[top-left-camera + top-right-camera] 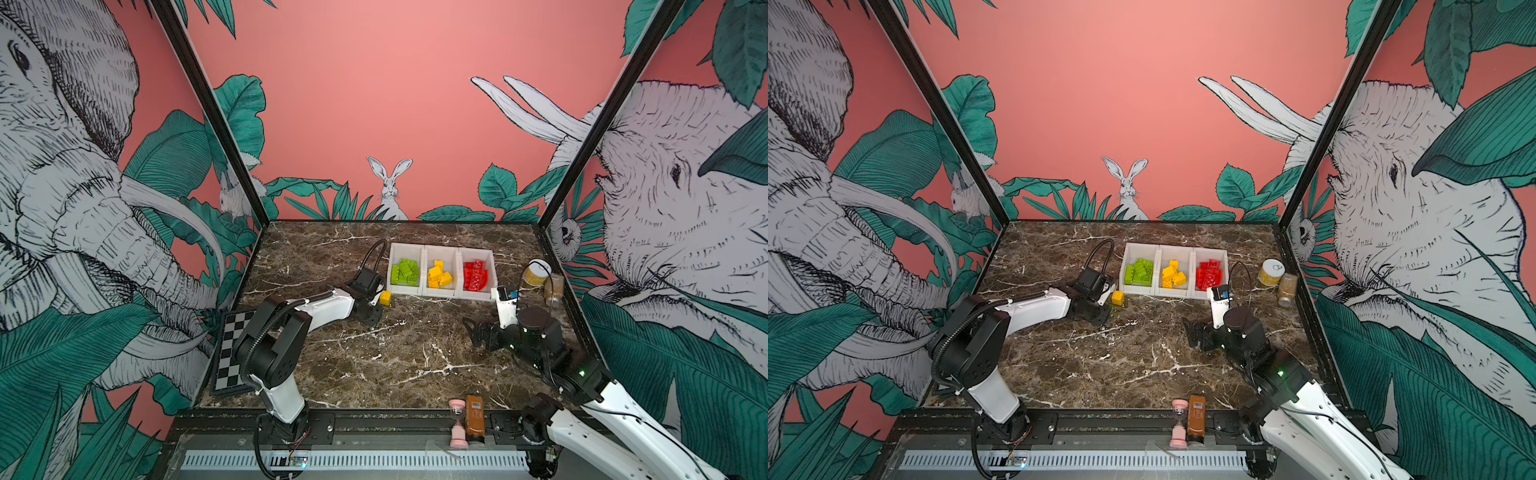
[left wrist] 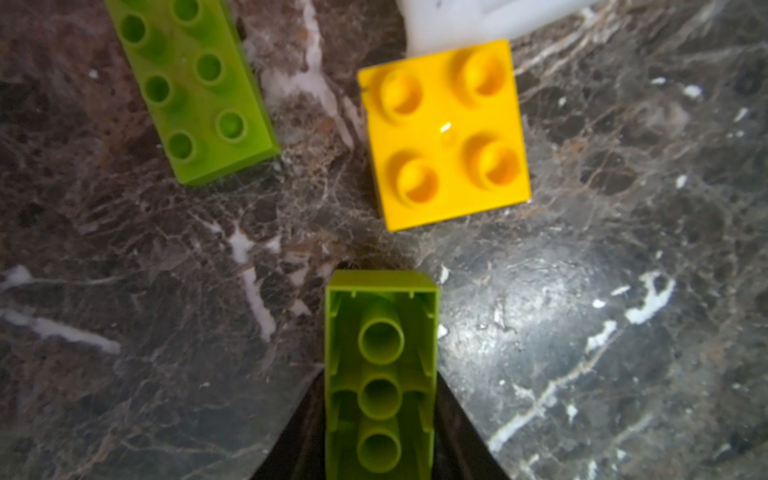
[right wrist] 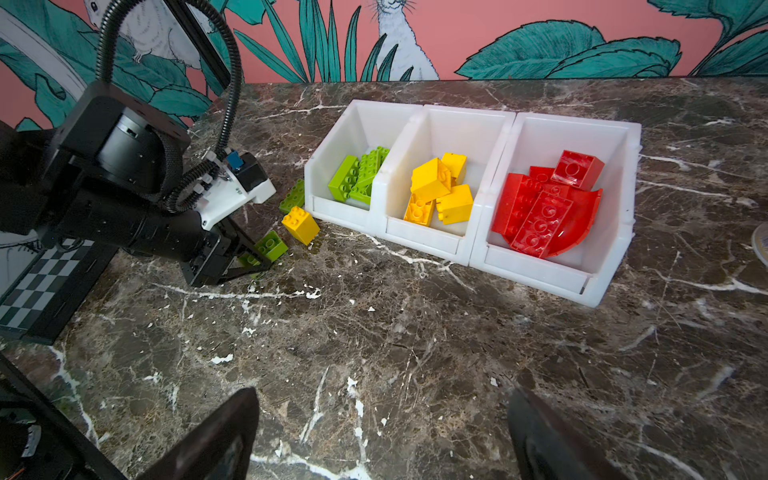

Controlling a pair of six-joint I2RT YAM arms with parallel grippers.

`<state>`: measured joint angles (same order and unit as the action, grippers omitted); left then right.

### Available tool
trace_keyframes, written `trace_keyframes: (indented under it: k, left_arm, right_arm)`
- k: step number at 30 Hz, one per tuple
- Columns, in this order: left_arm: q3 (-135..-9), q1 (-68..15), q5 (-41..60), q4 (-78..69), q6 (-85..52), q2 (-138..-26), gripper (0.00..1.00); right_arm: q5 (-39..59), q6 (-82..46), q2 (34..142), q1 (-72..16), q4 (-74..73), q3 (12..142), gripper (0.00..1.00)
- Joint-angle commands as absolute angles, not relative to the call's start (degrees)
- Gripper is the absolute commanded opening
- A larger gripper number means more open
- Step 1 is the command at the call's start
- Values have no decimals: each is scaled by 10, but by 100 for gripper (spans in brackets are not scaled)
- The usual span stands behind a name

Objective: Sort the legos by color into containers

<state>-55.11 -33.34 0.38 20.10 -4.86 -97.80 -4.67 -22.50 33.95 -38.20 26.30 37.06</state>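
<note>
Nearest us, one lime brick [image 2: 380,374] is clamped in our left claw [image 3: 252,259], and outward we see a yellow brick [image 2: 444,133] at one o'clock and a second lime brick [image 2: 195,83] beside it, both unsorted, the containers [image 3: 419,237] at two o'clock holding the rest by color, our right claw [image 1: 473,332] gaping empty.

I've got the dark marble table [image 1: 415,357] in both top views. Towards the back sits the row of three white containers [image 1: 439,292], joined side by side. Left of them, on bare marble, are a yellow brick [image 1: 385,298] and a green brick [image 3: 292,196] just beside the end bin; a second green brick [image 3: 271,245] is between my left gripper's fingers. Right of the bins I see a white-lidded jar [image 1: 537,273] and a brownish jar [image 1: 554,289]. A chequered board [image 1: 232,353] sits at the left edge.
</note>
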Motion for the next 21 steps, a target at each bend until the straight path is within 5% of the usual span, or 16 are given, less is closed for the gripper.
trace_keyframes:
  k: [1,5,13,21]
  left_arm:
    - [-563,-334,-3,222,-50,-945,34]
    - [-568,-333,-16,258,-56,-903,26]
    - [-616,-334,-24,319,-63,-817,25]
    - [-791,-335,48,292,-45,-925,28]
  right_arm:
    - [-75,-226,323,-380,240,358,93]
    - [-77,-228,315,-380,241,351,93]
    - [-72,-220,329,-380,237,347,93]
    - [-89,-231,311,-380,199,318,93]
